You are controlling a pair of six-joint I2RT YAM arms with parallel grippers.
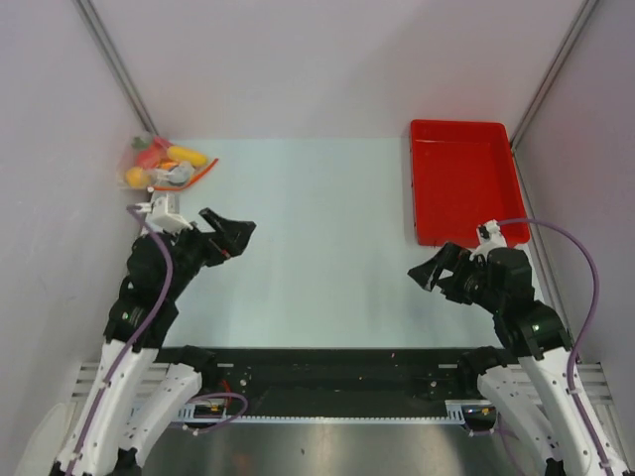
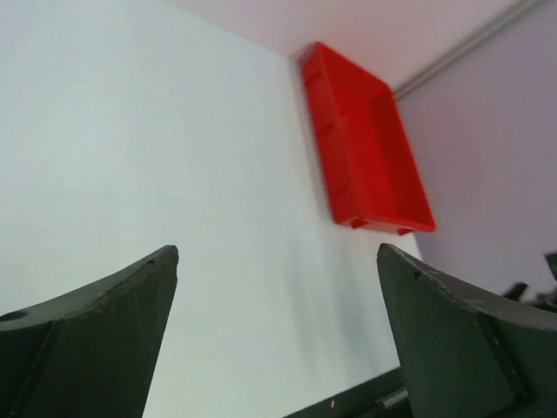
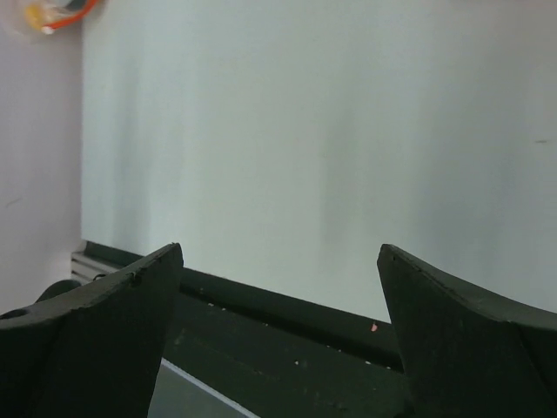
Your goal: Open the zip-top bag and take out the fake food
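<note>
You've yet to start: the clear crinkly zip-top bag (image 1: 164, 167) holds its plastic fake food (image 1: 185, 155); left gripper (image 1: 232, 232), right gripper (image 1: 428, 270) gape empty.

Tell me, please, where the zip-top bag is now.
In the top view, the zip-top bag lies at the table's far left corner by the left wall, beyond the left end effector and across from the red tray.

The right gripper (image 3: 278, 254) holds its dark fingers (image 3: 104, 322) spread wide above the pale table (image 3: 331, 131), with the zip-top bag (image 3: 54, 12) blurred at the top-left corner.
</note>
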